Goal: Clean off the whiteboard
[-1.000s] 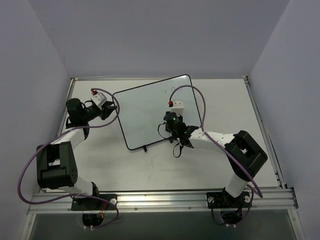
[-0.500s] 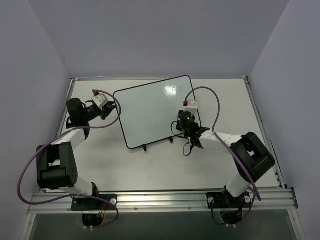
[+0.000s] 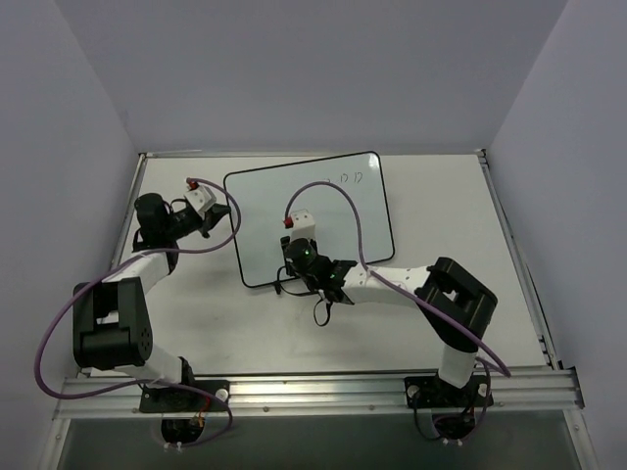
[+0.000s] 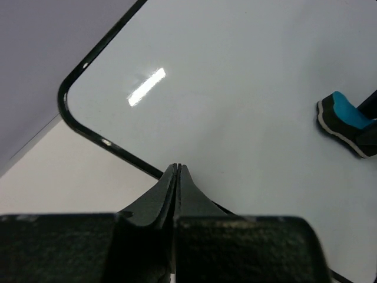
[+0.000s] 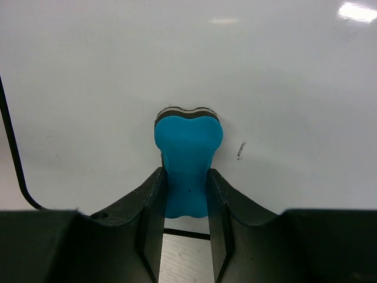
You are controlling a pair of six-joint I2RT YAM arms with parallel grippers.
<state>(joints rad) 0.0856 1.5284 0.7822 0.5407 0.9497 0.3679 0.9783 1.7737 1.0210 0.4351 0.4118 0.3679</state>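
Blue eraser pinched in right gripper jaws, pressed to whiteboard for wiping; left gripper jaws pressed together, hovering near board edge.

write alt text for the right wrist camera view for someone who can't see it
The right gripper clamps a blue eraser, its dark felt side against a whiteboard that fills most of the view. A small dark mark sits just right of the eraser, and the board's black frame curves down the left edge.
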